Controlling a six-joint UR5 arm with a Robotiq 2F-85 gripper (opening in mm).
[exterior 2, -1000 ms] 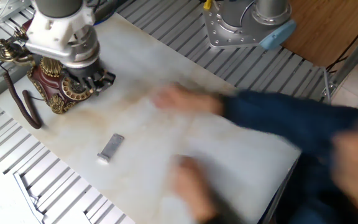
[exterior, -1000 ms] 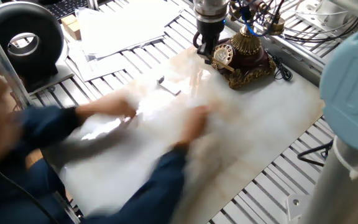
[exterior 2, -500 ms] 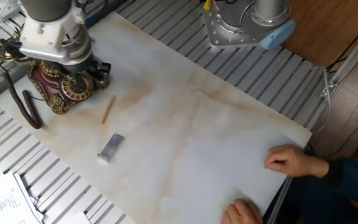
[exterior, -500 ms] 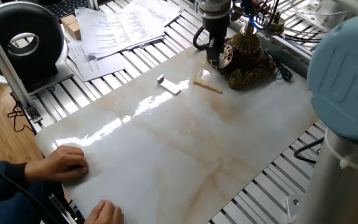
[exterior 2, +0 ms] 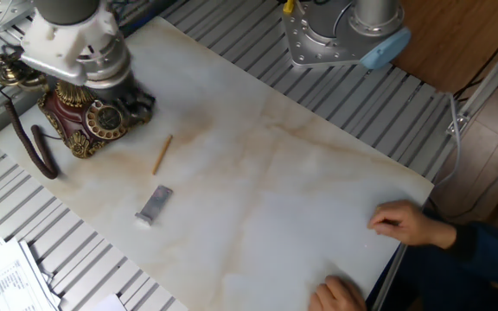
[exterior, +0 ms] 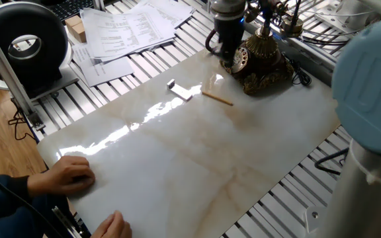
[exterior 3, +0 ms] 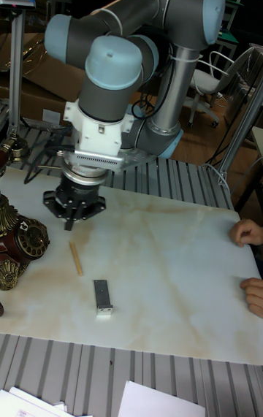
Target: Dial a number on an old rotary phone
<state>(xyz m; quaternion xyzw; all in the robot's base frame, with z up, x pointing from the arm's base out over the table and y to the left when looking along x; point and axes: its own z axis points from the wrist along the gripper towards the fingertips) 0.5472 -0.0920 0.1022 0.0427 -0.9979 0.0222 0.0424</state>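
Observation:
The old rotary phone (exterior: 262,65), dark brown with brass trim, stands at the far end of the marble slab. Its round brass dial (exterior 2: 106,117) faces the slab. My gripper (exterior: 227,63) points straight down just in front of the dial, right beside the phone (exterior 3: 20,244). Seen from the tall view, the gripper (exterior 3: 71,225) has its fingers together with nothing between them. From the other side the gripper (exterior 2: 121,101) hangs over the phone's front edge, close to the dial. The brass cradle (exterior 2: 7,71) is partly hidden behind my arm.
A thin wooden stick (exterior 2: 162,154) lies on the slab near the phone, and a small grey block (exterior 2: 155,205) beyond it. A person's hands (exterior 2: 402,224) rest on the slab's near edge. A black round device (exterior: 25,41) and papers (exterior: 131,26) sit off the slab.
The person's arms, sweeping over the slab a second ago, have drawn back to its edge. The wooden stick now lies bare and has shifted slightly away from the phone. My gripper moved a little.

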